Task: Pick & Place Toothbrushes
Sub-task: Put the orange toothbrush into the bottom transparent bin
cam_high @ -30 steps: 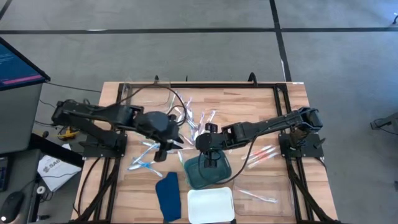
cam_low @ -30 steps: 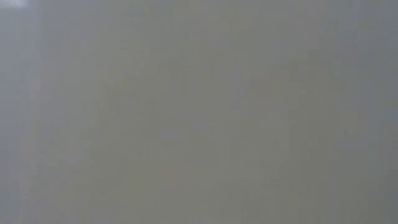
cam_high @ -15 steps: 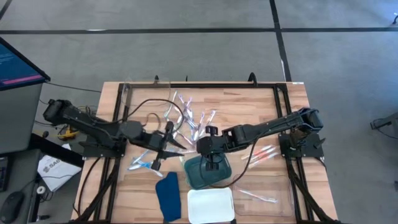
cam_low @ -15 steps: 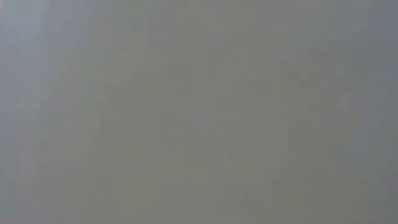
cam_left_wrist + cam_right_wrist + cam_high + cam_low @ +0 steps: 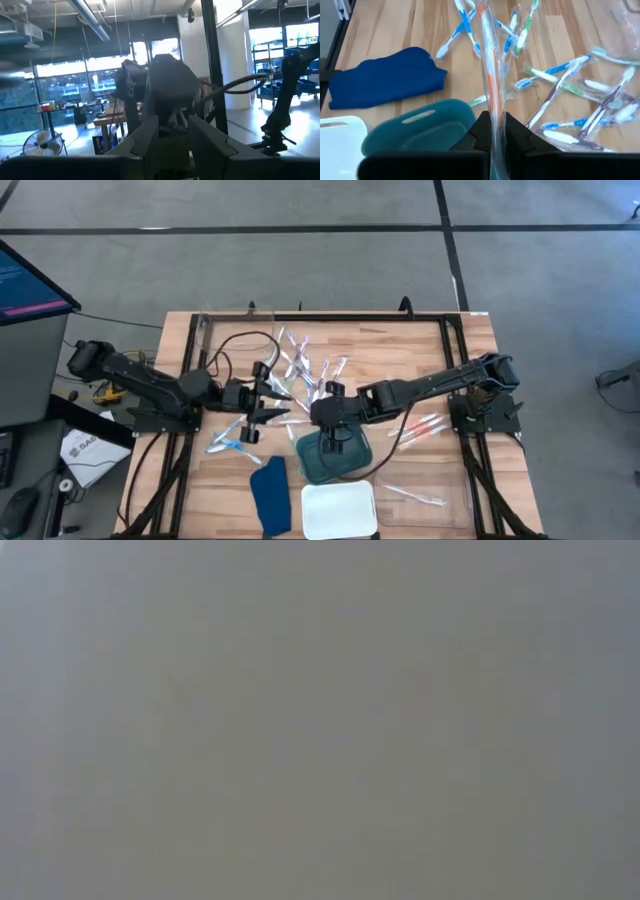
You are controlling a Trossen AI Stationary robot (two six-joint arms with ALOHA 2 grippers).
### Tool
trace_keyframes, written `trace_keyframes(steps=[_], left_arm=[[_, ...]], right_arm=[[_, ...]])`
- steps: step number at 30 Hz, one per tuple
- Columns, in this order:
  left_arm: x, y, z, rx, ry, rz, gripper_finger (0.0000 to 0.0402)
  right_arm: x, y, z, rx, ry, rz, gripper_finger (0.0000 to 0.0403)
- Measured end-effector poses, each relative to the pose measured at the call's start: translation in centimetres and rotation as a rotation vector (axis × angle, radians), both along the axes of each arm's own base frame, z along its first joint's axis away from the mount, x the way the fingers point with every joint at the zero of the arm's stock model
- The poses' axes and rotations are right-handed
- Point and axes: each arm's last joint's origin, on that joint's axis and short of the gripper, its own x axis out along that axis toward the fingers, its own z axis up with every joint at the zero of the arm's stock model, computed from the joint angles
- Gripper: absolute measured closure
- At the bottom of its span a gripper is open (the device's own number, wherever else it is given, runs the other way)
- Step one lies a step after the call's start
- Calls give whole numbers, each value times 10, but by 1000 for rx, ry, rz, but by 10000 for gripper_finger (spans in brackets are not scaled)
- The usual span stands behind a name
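Observation:
Several wrapped toothbrushes point(image 5: 305, 370) point(image 5: 570, 85) lie scattered flat on the wooden table, with pink ones point(image 5: 420, 428) to the right. My right gripper point(image 5: 330, 420) point(image 5: 492, 132) hangs over the far rim of the teal tray point(image 5: 335, 460) point(image 5: 420, 127), shut on an orange toothbrush point(image 5: 487, 60). My left gripper point(image 5: 272, 402) point(image 5: 174, 137) sits left of the heap and points about level into the room. Its fingers stand a narrow gap apart, and I see nothing plainly between them. The low view shows only blank grey. My right gripper pinches one end point(image 5: 493, 117) of the orange toothbrush in its clear wrapper between its two fingers. The fingers slant down from the table's right side and lie along the brush. The brush sticks out past the fingertips, lifted clear of the table and the tray.
A white tray point(image 5: 338, 510) point(image 5: 335, 145) sits at the near edge in front of the teal one. A dark blue cloth point(image 5: 270, 492) point(image 5: 385, 80) lies to its left. A clear-wrapped brush point(image 5: 415, 495) lies near right. A dark frame point(image 5: 330, 315) borders the tabletop.
My left gripper has risen a little and tipped from pointing down to about level. My right gripper has stayed over the teal tray with the orange toothbrush.

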Motion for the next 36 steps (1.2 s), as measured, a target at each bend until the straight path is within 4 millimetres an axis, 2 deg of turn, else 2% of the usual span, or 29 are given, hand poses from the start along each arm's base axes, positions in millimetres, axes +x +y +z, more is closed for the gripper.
trace_keyframes(steps=[9,12,18,26,32,36], left_arm=[[3,1,-10,-21,108,-6,300],[4,1,-11,-29,120,-7,300],[4,1,-13,-27,137,-8,300],[4,1,-14,-25,147,-8,300],[4,1,-13,-25,146,-8,300],[4,1,-13,-26,144,-11,300]], right_arm=[[-3,8,-1,55,8,-42,382],[-7,14,-2,60,32,-49,392],[-20,29,-2,66,84,-99,383],[-56,55,13,69,127,-173,392],[-94,78,37,95,66,-211,383],[-121,95,43,96,50,-282,388]])
